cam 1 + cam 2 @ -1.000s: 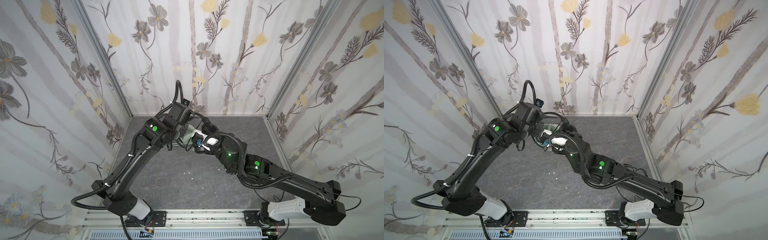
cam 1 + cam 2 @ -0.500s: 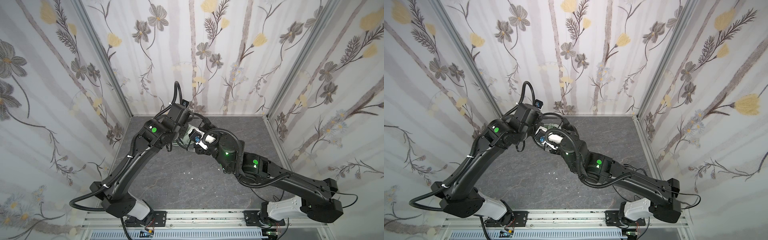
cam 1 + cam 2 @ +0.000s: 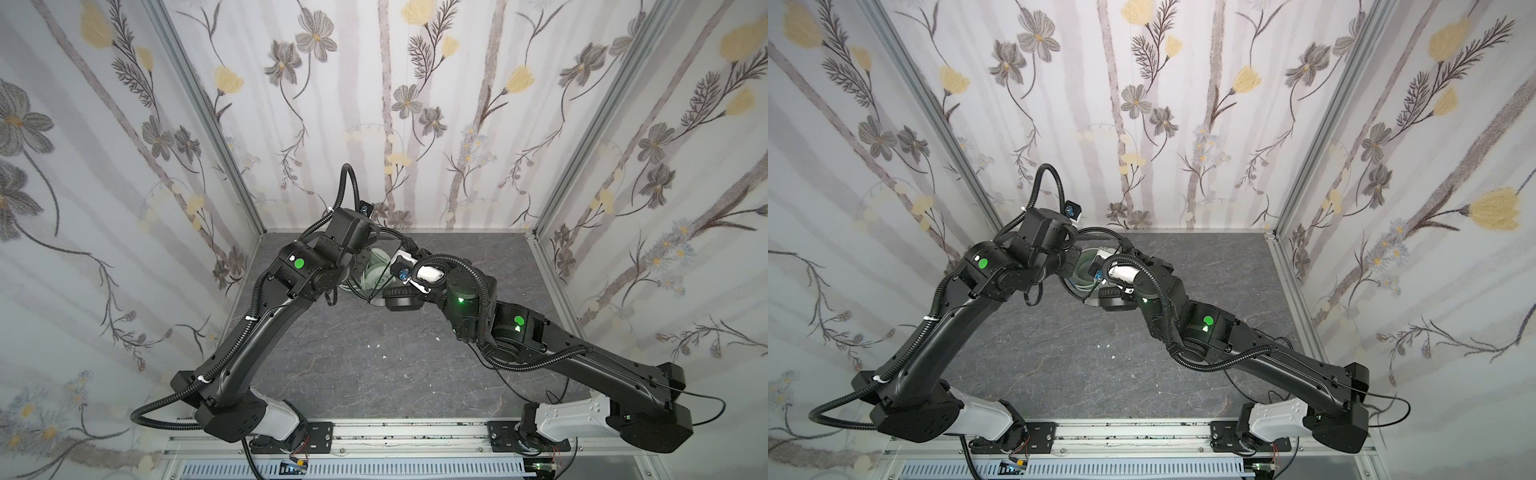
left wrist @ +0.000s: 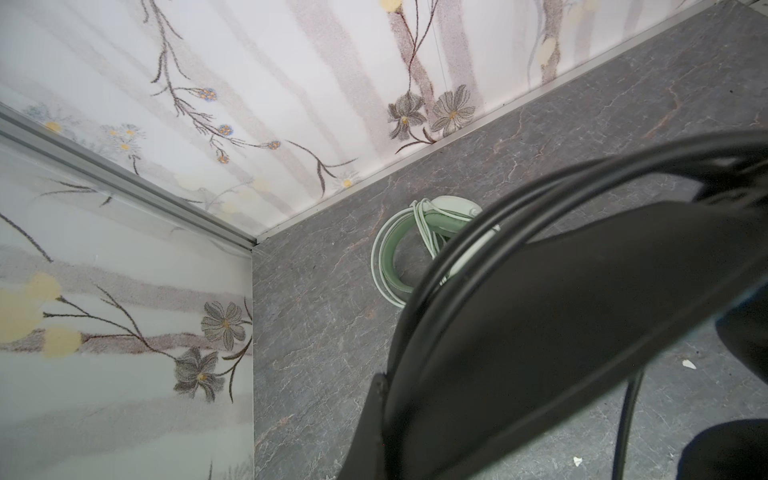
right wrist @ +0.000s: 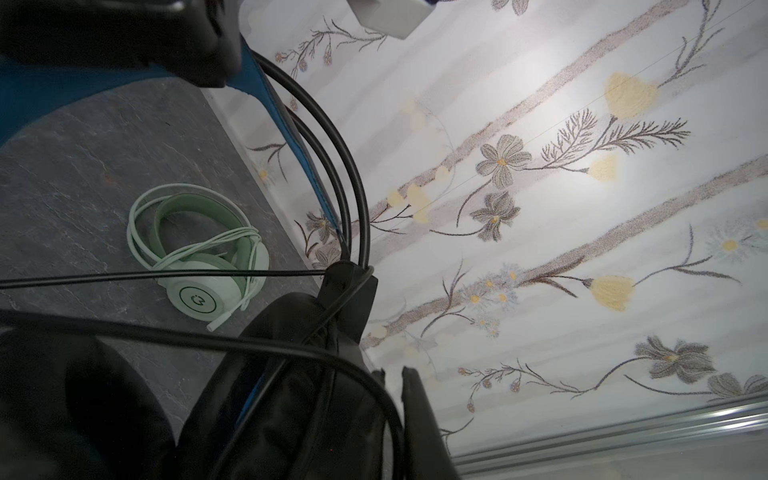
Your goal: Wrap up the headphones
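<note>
Both arms met at the far middle of the grey marbled counter (image 3: 353,357), hemmed in by flowered wall panels (image 3: 436,104). Up in the air between them hung the black over-ear headset (image 3: 401,297), one padded cup dangling on the near side in both top views. The left claw (image 3: 360,262) was clamped tight on that headset's band; the right wrist view showed its black bulk closed over the blue inner headband (image 5: 62,89). And the right claw (image 5: 392,374)? Narrow, fingers almost together, with the thin black cable (image 5: 249,344) running down between them. The headset's twin frame tubes arched along the band, close to the lens in the left wrist view. Below, flat on the counter, lay the pale mint green headset (image 5: 199,291), just left of centre and near the far wall. Its whitish cable (image 5: 208,243) was wound around band and cups, the loose end poking out beside a cup. Neither claw touched it. A few white crumbs (image 3: 378,345) dotted the near half of the counter.
</note>
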`<state>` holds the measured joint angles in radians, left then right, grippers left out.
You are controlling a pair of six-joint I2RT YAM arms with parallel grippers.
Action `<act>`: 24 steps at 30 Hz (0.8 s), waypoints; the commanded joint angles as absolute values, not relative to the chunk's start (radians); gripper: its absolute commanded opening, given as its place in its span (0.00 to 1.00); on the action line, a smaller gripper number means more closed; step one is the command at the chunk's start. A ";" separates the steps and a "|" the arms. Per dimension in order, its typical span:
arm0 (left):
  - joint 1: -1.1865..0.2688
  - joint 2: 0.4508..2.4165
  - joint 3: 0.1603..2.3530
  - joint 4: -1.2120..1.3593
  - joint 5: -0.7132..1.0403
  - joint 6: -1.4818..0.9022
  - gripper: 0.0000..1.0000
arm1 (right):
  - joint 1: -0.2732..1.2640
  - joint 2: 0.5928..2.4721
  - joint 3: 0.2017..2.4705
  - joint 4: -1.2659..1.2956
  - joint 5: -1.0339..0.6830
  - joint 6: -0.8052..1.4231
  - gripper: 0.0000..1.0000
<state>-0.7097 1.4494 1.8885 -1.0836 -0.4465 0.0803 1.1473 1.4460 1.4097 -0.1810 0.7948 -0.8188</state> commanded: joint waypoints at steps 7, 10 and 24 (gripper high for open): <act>-0.710 1.393 1.841 -1.088 -0.236 0.149 0.00 | 1.099 1.440 1.400 -0.130 0.769 -0.947 0.15; -0.713 1.363 1.807 -1.090 -0.180 0.162 0.00 | 1.089 1.423 1.400 -0.130 0.718 -0.936 0.20; -0.715 1.301 1.777 -1.038 -0.102 0.136 0.00 | 0.923 1.369 1.321 -0.091 0.528 -0.697 0.21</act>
